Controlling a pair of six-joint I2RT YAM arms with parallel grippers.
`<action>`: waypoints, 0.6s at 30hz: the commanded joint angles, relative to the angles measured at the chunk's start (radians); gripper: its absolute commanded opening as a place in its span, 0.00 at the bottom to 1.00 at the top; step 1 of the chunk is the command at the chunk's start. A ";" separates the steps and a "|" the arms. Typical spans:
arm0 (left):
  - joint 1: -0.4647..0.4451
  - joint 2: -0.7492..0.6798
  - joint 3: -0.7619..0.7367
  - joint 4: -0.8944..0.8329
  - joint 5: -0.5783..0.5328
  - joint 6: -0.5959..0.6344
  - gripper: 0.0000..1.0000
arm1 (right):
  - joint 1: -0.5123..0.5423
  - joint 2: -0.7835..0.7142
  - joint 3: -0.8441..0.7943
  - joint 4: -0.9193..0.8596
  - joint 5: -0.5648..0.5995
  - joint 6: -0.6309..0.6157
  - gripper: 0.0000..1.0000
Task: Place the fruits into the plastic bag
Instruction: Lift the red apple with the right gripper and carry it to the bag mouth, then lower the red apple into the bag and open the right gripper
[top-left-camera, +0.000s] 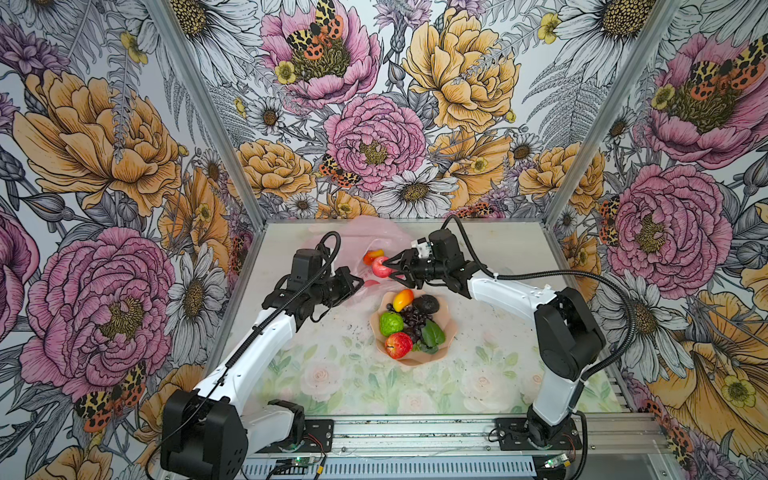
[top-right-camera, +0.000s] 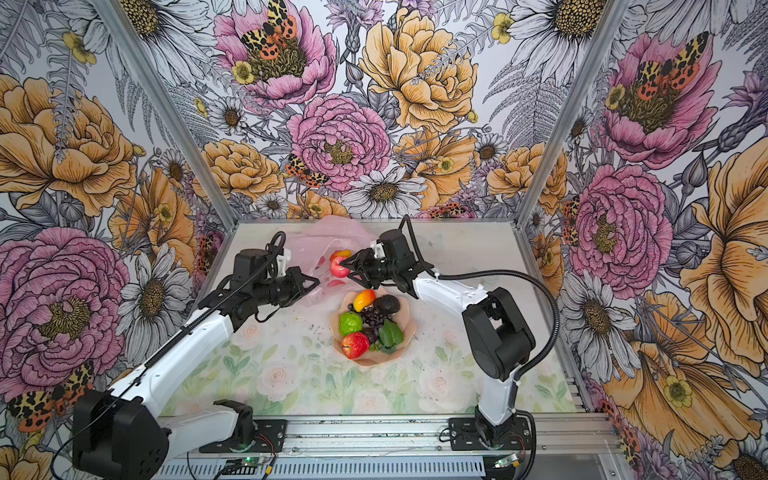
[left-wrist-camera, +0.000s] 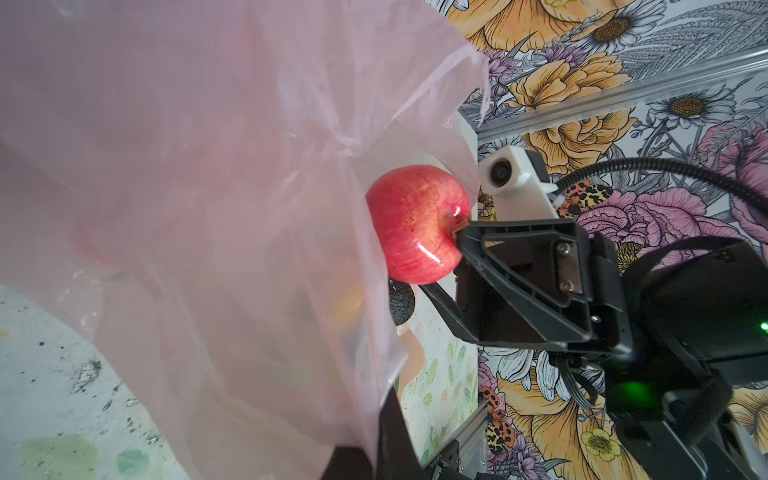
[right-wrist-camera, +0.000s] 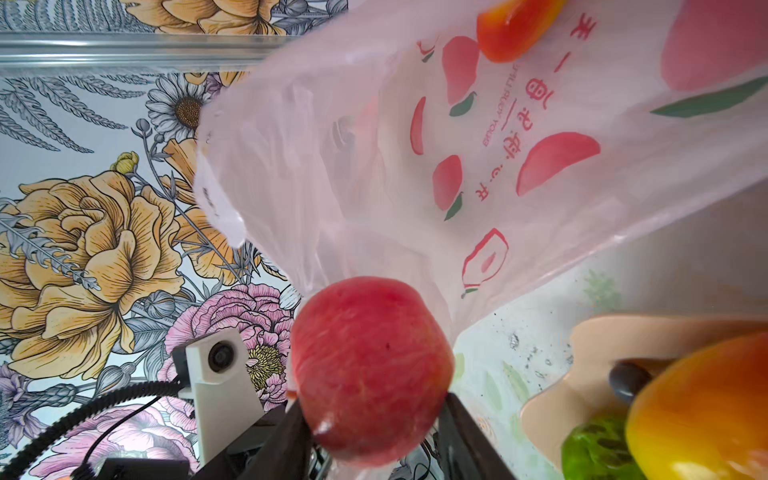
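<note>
Here, a glossy red toy apple (top-left-camera: 380, 268) is clamped in the right tool (top-left-camera: 389, 268), directly before the mouth of the thin pale-pink plastic bag (top-left-camera: 359, 236), whose edge is pinched by the left tool (top-left-camera: 358, 284).

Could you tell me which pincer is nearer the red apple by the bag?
Right. The right pincer grips the apple between its jaws; the left pincer, shut on the plastic bag, sits just beside it.
</note>
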 joint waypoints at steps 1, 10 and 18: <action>-0.007 0.012 0.042 0.025 0.023 -0.014 0.00 | 0.018 0.076 0.099 -0.032 0.017 -0.030 0.49; 0.002 0.024 0.061 0.015 0.038 -0.005 0.00 | 0.047 0.277 0.312 -0.042 0.034 0.018 0.49; 0.008 0.066 0.096 0.016 0.060 0.004 0.00 | 0.057 0.449 0.500 -0.089 0.059 0.058 0.49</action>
